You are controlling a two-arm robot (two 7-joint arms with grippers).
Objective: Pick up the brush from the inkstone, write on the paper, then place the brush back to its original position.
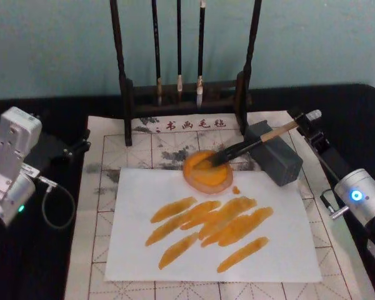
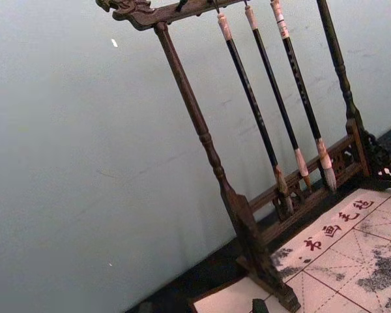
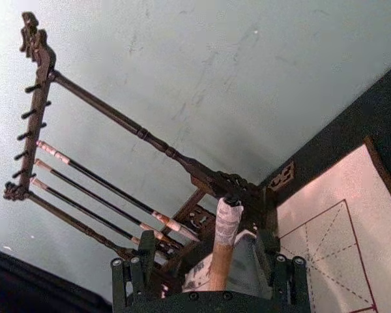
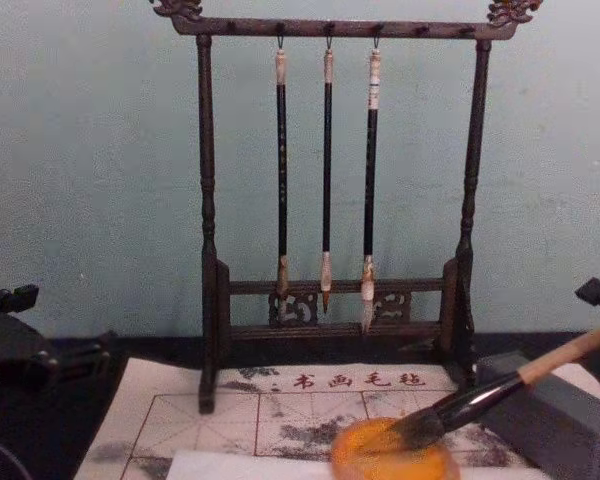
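In the head view, the brush (image 1: 247, 147) lies slanted, its dark bristles in the orange inkstone (image 1: 203, 182) at the top edge of the paper (image 1: 281, 250), which bears orange strokes (image 1: 206, 219). The handle crosses a grey block (image 1: 281, 164) towards the right gripper (image 1: 305, 125). The left gripper (image 1: 72, 149) sits well off at the mat's left edge; it is open. The left wrist view shows the brush rack (image 2: 202, 130) with three thin brushes (image 2: 254, 98). In the right wrist view, the right gripper (image 3: 212, 264) is spread, its fingers (image 3: 283, 270) flanking the handle without touching. In the chest view, the bristles rest in the inkstone (image 4: 380, 462) before the rack.
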